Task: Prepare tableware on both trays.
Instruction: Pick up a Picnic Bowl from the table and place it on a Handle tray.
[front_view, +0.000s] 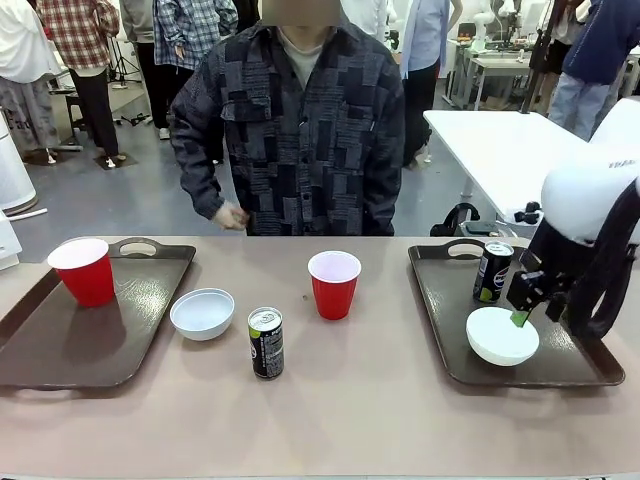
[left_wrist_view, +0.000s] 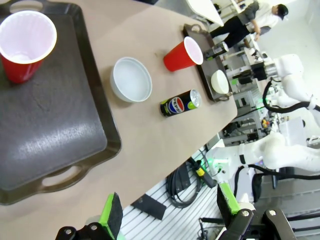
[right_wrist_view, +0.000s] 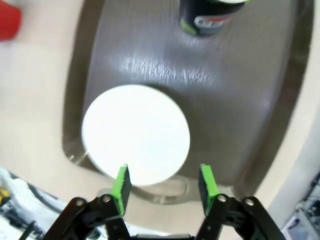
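The right pincer hangs at the lower right of the front view, over the far right rim of a white bowl. The bowl sits in the near part of the right-hand tray. In the right wrist view the pincer's green pads stand apart, open and holding nothing, with the bowl's near edge showing between them. Whether a pad touches the rim I cannot tell. A black can stands upright on the same tray, just behind the bowl, toward the tray's far end.

At the left of the frame the left-hand tray carries one red cup, upright near its far end. Three things stand on the bare table between the trays:
- a second white bowl, just beside the left-hand tray's right rim
- a Pepsi can, near that bowl, toward the bottom centre
- a second red cup in the middle, apart from both

The left pincer shows at the bottom of the left wrist view — open and empty, well apart from the tableware. A person stands at the far side of the table, one hand loosely curled just past its far edge.
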